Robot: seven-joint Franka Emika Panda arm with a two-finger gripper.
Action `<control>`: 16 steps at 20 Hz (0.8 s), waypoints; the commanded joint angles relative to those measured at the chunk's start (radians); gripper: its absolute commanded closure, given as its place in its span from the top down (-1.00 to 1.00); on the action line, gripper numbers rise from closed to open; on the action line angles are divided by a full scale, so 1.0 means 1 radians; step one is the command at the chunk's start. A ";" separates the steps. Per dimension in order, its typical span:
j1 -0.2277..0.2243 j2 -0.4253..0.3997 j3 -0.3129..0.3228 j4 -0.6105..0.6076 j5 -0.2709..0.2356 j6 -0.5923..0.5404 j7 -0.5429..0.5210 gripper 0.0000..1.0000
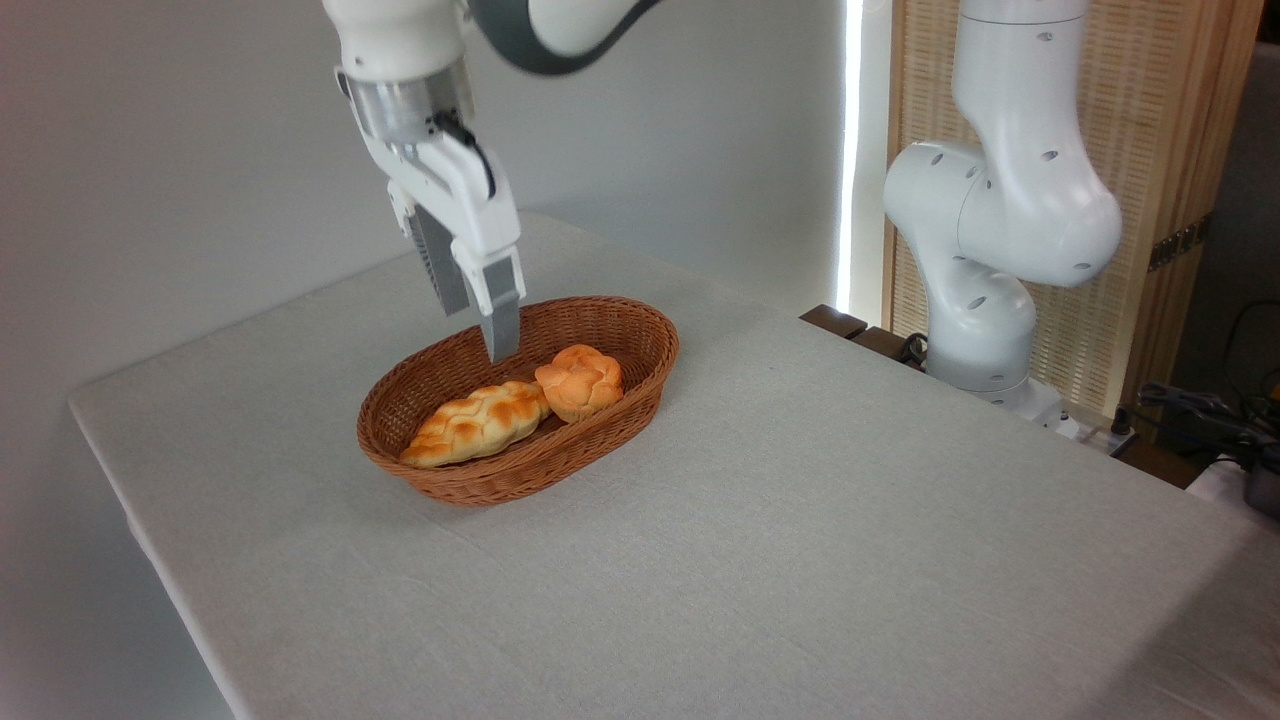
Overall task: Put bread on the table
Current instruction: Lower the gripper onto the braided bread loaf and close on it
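One bread point(477, 423), a long braided loaf, is lying inside the single wicker basket point(640, 330), toward its left end. One round bun point(579, 381) is sitting just beside the loaf in the same basket, touching its right tip. The basket is resting on the cloth-covered worktop point(800, 520). One gripper point(478, 315) is hanging above the basket's rear, its fingers point(502, 335) spread apart and grasping nothing, clear of the loaf.
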 commanded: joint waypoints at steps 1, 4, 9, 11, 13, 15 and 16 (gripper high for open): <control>-0.001 -0.019 -0.045 -0.136 -0.006 0.185 -0.003 1.00; -0.012 -0.013 -0.058 -0.199 0.046 0.298 -0.004 1.00; -0.029 0.007 -0.060 -0.213 0.167 0.322 -0.003 1.00; -0.029 0.020 -0.065 -0.226 0.167 0.325 -0.004 1.00; -0.029 0.032 -0.083 -0.235 0.167 0.332 -0.006 1.00; -0.029 0.044 -0.084 -0.243 0.166 0.346 -0.009 1.00; -0.029 0.047 -0.084 -0.244 0.164 0.348 -0.009 1.00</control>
